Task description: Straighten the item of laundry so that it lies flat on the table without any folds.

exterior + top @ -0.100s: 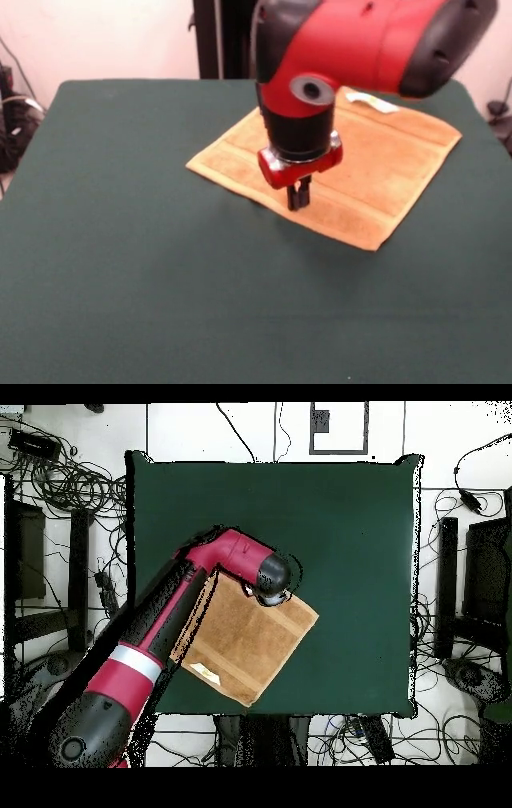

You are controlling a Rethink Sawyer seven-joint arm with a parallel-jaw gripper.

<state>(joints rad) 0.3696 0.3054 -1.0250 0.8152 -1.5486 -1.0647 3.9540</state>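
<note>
The towel (352, 172) lay spread under the hand (298, 198) on the green surface (120, 280), looking flat already, its white label (370, 102) at the corner far behind the hand. The hand hung over the towel's front edge, its two dark fingertips pressed close together and pinching nothing (whether they touched the cloth could not be told). Seen from overhead, the towel (250, 639) showed no folds, though the arm (150, 649) covered one side. Judged from this, little remained; the careful course would be to lift straight up, dragging no cloth, then check the covered edge.
</note>
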